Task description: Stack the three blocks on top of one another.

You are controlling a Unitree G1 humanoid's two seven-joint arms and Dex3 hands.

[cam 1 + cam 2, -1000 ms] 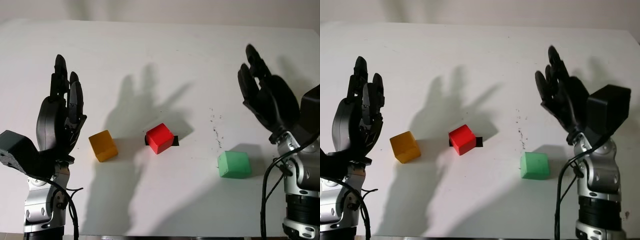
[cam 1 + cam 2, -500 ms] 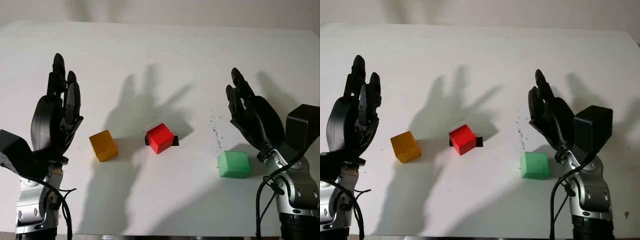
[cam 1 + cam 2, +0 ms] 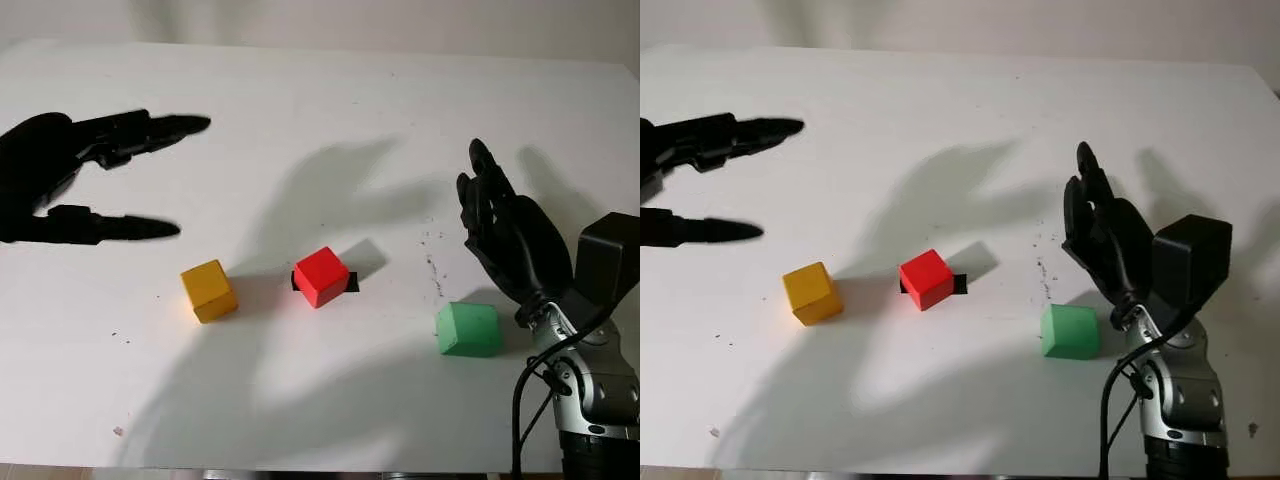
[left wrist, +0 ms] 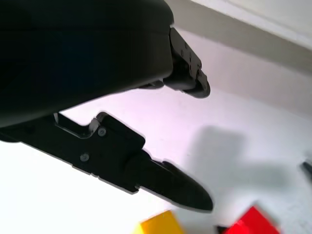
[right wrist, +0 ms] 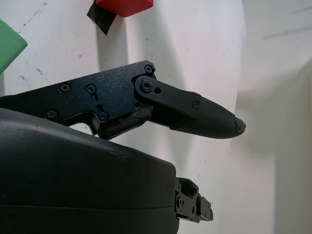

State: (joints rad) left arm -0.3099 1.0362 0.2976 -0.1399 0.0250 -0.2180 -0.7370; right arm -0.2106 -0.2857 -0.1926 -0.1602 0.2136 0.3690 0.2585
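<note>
Above the white surface, the left hand hangs open and empty; the right hand, also open, hovers by the green block.

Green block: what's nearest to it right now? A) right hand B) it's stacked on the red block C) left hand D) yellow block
A. The green block sits alone on the table, with the open right hand just behind it, while the left hand is at the far left, beyond the yellow block and the red block.
</note>
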